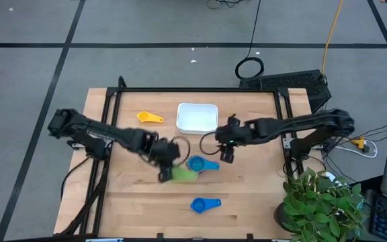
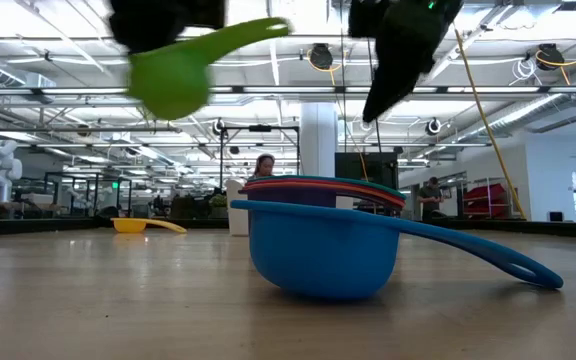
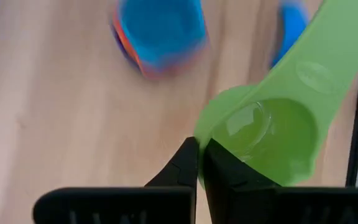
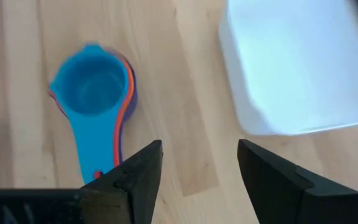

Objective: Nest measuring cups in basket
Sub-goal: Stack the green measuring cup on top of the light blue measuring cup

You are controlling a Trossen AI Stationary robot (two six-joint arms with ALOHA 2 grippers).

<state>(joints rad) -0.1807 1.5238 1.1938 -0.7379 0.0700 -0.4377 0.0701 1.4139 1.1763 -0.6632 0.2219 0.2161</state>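
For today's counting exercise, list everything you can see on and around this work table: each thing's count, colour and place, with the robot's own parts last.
green cup: one, green, held off the table by the left pincer
nested stack: one, teal cup on top, red and orange rims under it, table centre
blue cup: one, blue, near front edge
yellow cup: one, yellow, left of the basket
basket: one, white, at the back
plant: one, green, off the table's front right corner
left pincer: shut on green cup's rim
right pincer: open, above the table between stack and basket
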